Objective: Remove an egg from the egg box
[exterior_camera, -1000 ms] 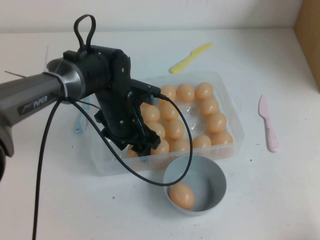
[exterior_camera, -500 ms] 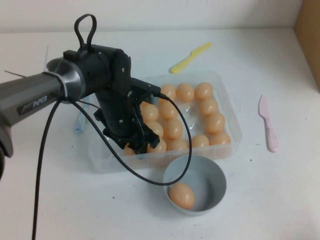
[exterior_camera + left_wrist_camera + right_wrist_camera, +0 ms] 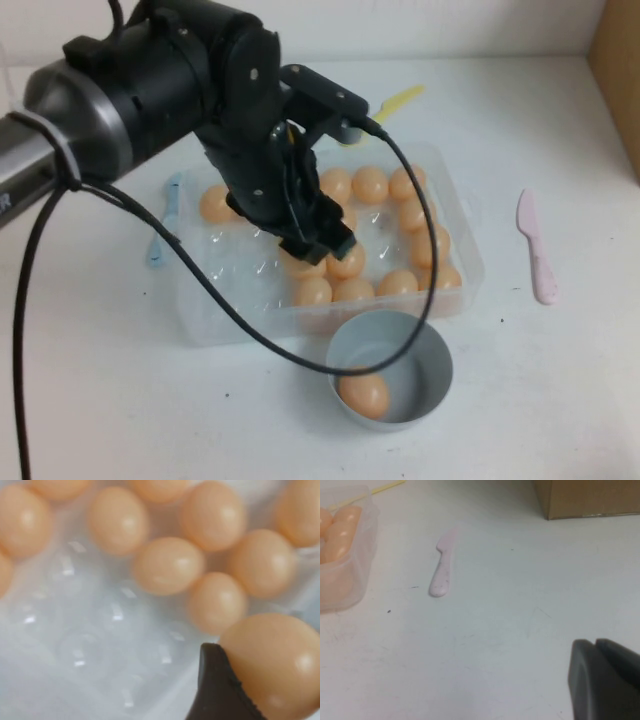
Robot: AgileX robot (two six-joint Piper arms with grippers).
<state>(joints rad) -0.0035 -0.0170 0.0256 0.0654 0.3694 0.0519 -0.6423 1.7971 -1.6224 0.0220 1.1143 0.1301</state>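
On the white tabletop (image 3: pixel 560 400), the egg box (image 3: pixel 215 300) sits at centre. The left tool (image 3: pixel 315 245) hangs above it, clamped on the egg (image 3: pixel 272 662). The right tool (image 3: pixel 605 680) rests at the tabletop's 3 o'clock, fingers together.

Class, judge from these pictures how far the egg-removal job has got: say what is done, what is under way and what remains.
Done: one peach-orange egg already lies in the round pale blue-grey bowl. Under way: the left tool, above the clear plastic egg box, is shut on another smooth peach-orange egg. Left: carrying that egg clear of the box and setting it down. The right tool sits shut over bare table, apart from the work.
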